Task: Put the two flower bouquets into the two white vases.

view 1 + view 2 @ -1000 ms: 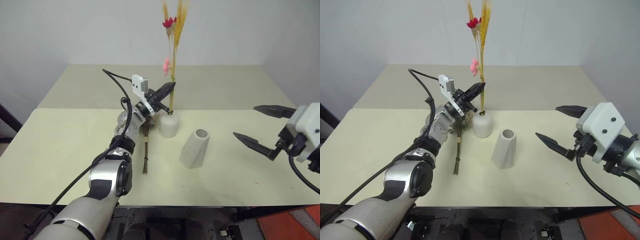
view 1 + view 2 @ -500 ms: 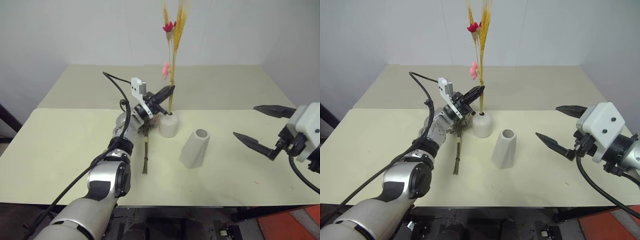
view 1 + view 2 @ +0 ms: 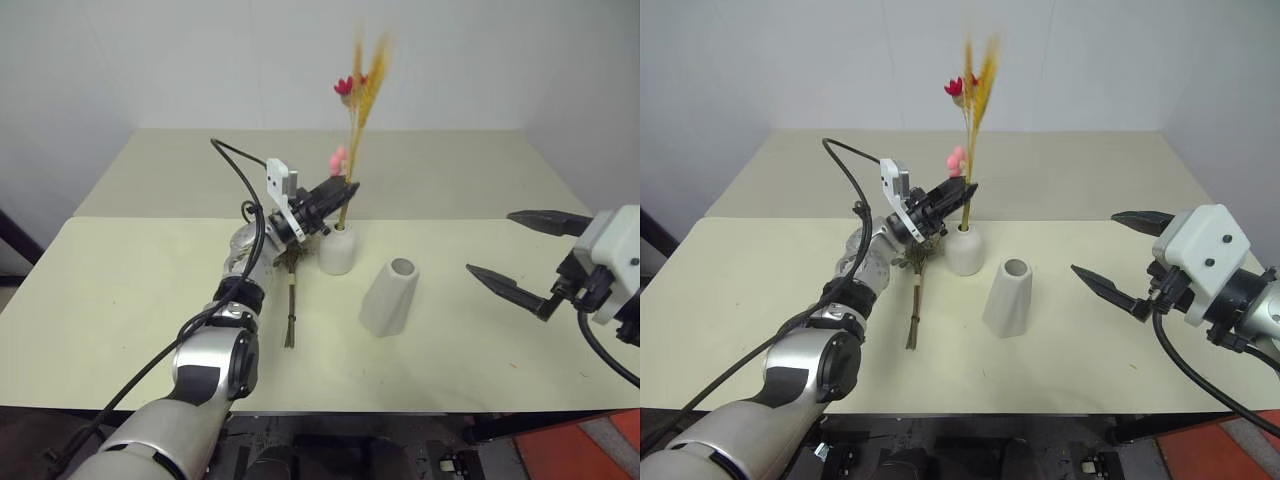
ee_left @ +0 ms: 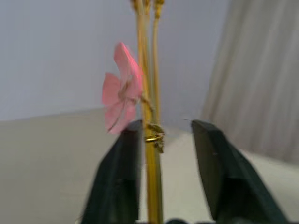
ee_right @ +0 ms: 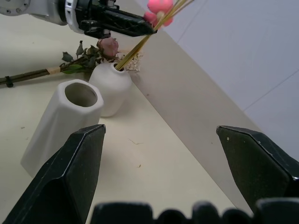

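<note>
Both hands spread: left hand [image 4: 166, 168] straddles wheat stalks [image 3: 362, 110] in short vase [image 3: 336, 250]; right hand [image 3: 520, 255] over bare table [image 3: 480, 340].

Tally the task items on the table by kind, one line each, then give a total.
White vases: 2, the short vase and the tall vase.
Flower bouquets: 2, the wheat bouquet and the dried bouquet.
Total: 4.
</note>
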{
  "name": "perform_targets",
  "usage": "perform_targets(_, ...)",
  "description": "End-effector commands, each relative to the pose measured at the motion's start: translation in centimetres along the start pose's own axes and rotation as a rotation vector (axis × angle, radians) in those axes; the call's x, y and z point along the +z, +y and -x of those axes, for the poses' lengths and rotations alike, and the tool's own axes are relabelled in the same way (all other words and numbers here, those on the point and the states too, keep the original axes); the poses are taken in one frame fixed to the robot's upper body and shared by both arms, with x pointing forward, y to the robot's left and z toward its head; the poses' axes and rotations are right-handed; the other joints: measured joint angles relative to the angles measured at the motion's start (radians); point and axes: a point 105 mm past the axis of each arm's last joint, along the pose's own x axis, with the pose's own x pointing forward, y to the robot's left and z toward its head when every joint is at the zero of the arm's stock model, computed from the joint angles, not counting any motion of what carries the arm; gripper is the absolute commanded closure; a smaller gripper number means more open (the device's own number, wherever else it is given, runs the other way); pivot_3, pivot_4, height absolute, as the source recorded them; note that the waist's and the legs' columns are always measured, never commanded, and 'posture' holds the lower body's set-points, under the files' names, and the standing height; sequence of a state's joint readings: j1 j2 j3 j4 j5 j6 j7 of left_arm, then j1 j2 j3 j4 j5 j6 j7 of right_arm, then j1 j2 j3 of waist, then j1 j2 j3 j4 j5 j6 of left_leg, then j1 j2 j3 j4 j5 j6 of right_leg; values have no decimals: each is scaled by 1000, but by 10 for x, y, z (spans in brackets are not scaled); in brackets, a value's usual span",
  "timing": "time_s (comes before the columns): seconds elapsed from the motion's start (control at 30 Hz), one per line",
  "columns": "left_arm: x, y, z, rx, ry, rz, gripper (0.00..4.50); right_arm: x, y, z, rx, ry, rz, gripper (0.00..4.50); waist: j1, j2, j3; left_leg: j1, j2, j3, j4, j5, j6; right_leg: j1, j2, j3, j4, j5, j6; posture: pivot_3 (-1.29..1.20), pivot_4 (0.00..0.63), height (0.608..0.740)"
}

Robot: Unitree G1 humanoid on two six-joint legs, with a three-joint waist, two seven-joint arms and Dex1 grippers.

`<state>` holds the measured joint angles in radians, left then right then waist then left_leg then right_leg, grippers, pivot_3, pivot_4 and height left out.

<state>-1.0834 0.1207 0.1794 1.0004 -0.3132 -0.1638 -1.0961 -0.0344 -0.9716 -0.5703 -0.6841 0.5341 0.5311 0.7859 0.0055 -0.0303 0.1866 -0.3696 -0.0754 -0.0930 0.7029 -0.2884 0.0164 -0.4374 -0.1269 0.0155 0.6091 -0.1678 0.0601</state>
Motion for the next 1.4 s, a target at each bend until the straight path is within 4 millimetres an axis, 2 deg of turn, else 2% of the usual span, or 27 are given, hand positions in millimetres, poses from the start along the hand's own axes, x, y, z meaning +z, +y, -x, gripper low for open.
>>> perform_targets(0.03,5,-4,11,-72,110,-188,1548,8,-6,7,-37,-15,42,0,-2,0,0,0,0,0,0,0,0,0,0,0,0,0,0,0,150,740)
perform_targets(0.13,6,6,31,25,170,-209,670,8,-5,9,-42,-14,38,0,-3,0,0,0,1,0,0,0,0,0,0,0,0,0,0,0,150,740)
perform_targets(0.23,8,14,51,181,279,-272,670,8,-7,12,-48,-8,32,0,-2,0,0,0,2,-2,0,0,0,0,0,1,1,0,0,0,150,740)
perform_targets(0.3,16,11,58,272,343,-305,670,7,-10,15,-52,-2,25,0,-2,0,0,0,3,-4,0,0,0,0,1,1,1,0,0,0,150,740)
perform_targets(0.37,30,4,58,361,338,-208,670,6,-13,18,-51,5,25,0,2,0,0,0,2,-6,0,0,0,0,1,1,2,0,0,0,150,740)
perform_targets(0.43,30,-4,62,465,456,-144,670,3,-17,19,-51,24,28,0,9,0,0,0,2,-7,1,0,0,0,1,1,1,0,0,0,150,740)
perform_targets(0.5,21,-12,73,548,628,-25,670,2,-21,19,-54,28,28,0,7,0,0,0,2,-7,2,0,0,1,1,1,1,0,0,0,150,740)
perform_targets(0.57,11,-21,85,604,800,15,670,1,-25,16,-53,25,29,0,3,1,0,2,1,-6,2,0,0,2,1,1,1,-1,1,0,150,740)
perform_targets(0.67,-2,-28,94,645,897,109,670,1,-25,12,-42,16,32,0,-10,1,-1,4,2,-6,0,0,0,2,3,1,1,-1,1,0,150,740)
perform_targets(0.73,-12,-30,98,655,902,177,670,4,-26,10,-45,8,40,0,-18,1,-1,4,3,-6,0,0,-1,2,3,1,1,-1,1,0,150,740)
perform_targets(0.87,-21,-33,95,650,914,209,670,12,-27,8,-54,-20,53,0,-18,1,-1,4,3,-7,0,1,-2,1,3,2,2,0,0,0,150,740)
perform_targets(1.1,-40,-23,95,709,932,388,670,11,-29,15,-76,9,65,0,-5,1,-1,2,2,-7,0,1,-3,1,3,2,1,0,-1,0,150,740)
perform_targets(1.23,-57,-26,98,685,950,493,670,12,-29,19,-98,12,64,0,-3,1,-1,2,2,-7,0,1,-3,0,3,2,1,0,-1,0,150,740)
perform_targets(1.27,-59,-24,98,701,948,501,1074,12,-28,20,-101,14,63,0,-2,1,-1,2,2,-7,0,1,-3,0,3,2,1,0,-1,0,150,740)
perform_targets(1.37,-60,-16,94,741,915,552,1852,11,-27,21,-105,23,65,0,5,1,-1,2,2,-6,0,1,-3,1,3,2,1,0,-1,0,150,740)
perform_targets(1.4,-60,-14,95,756,915,553,2238,11,-27,21,-107,24,65,0,6,1,-1,2,2,-6,0,1,-3,1,3,2,1,1,-1,0,150,740)
